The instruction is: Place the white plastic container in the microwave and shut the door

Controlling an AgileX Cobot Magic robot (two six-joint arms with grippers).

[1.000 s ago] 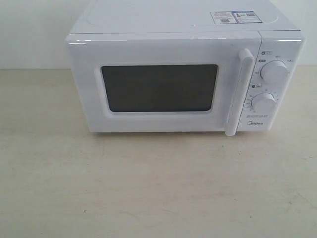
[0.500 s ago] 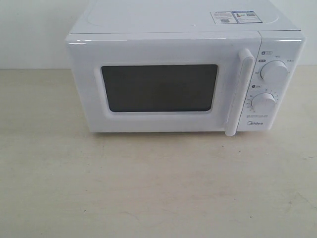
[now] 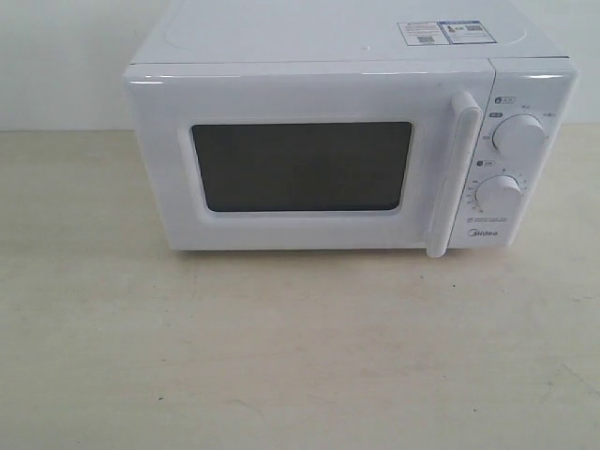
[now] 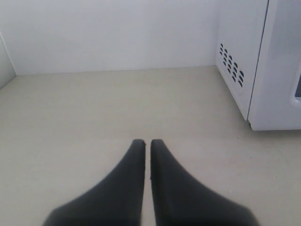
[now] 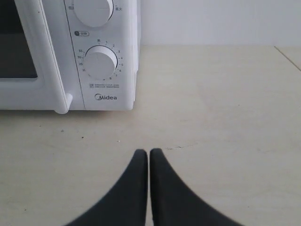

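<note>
The microwave (image 3: 352, 155) stands on the tabletop (image 3: 281, 356) with its door (image 3: 309, 169) shut flush. Its dark window hides the inside, so I cannot tell where the white box is. The left pincer (image 4: 147, 141) is closed and empty, over bare tabletop near the microwave's vented side. The right pincer (image 5: 148, 151) is closed and empty too, in front of the knobs (image 5: 101, 62).
</note>
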